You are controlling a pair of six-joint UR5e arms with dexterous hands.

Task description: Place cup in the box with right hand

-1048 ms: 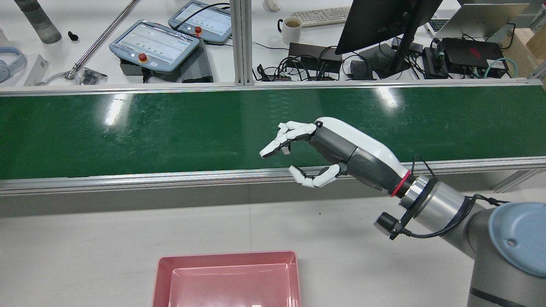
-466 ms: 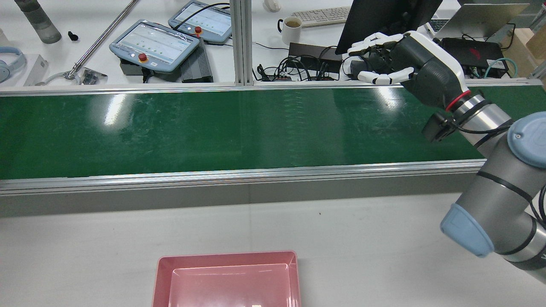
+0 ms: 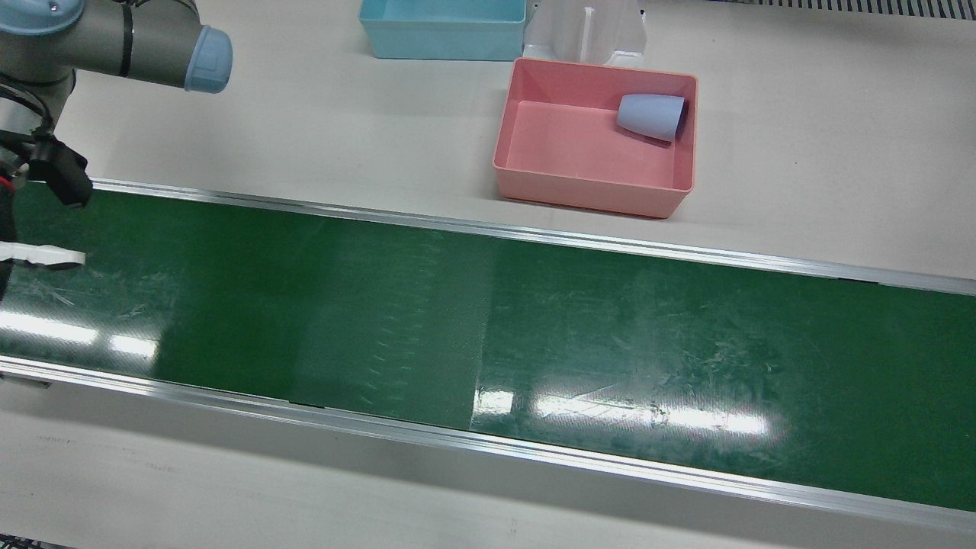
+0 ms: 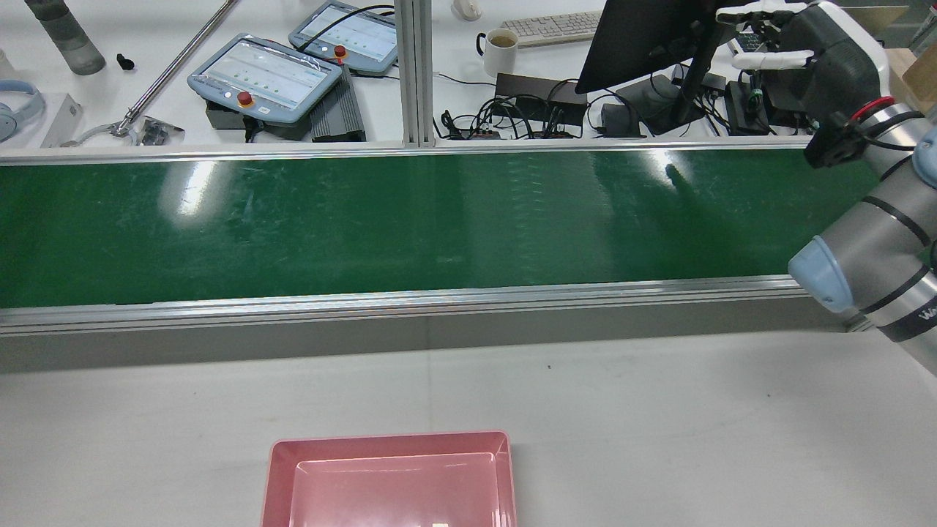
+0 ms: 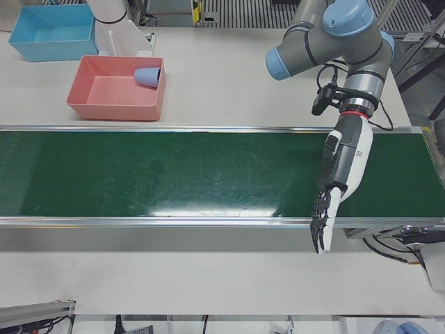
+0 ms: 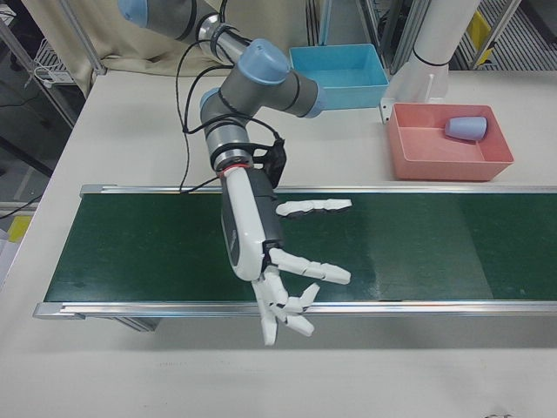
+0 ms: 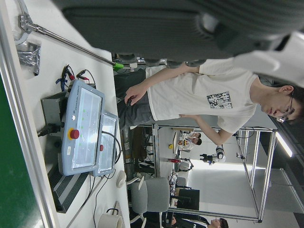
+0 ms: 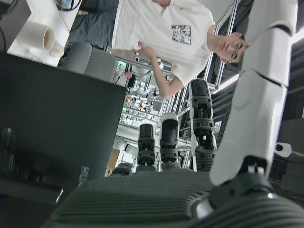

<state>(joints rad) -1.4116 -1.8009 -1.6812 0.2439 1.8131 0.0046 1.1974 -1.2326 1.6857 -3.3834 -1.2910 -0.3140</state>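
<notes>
One pale lilac plastic cup (image 3: 650,117) lies on its side in the pink plastic box (image 3: 534,183), in its corner next to the white pedestal. Its long axis is level, mouth toward the box's side wall. The right robot hand (image 6: 283,292) has swung up from beside the belt, fingers spread, empty: the placing looks done. The left robot hand (image 5: 334,191) hangs open over the green conveyor belt (image 3: 488,328).

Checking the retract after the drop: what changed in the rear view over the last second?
The right hand swung from over the belt's near edge, mid-frame, up and out to the far right, past the belt's far side, fingers apart and empty throughout. The pink box, green belt and desk clutter stayed put. In the front view the cup lies on its side in the box.
</notes>
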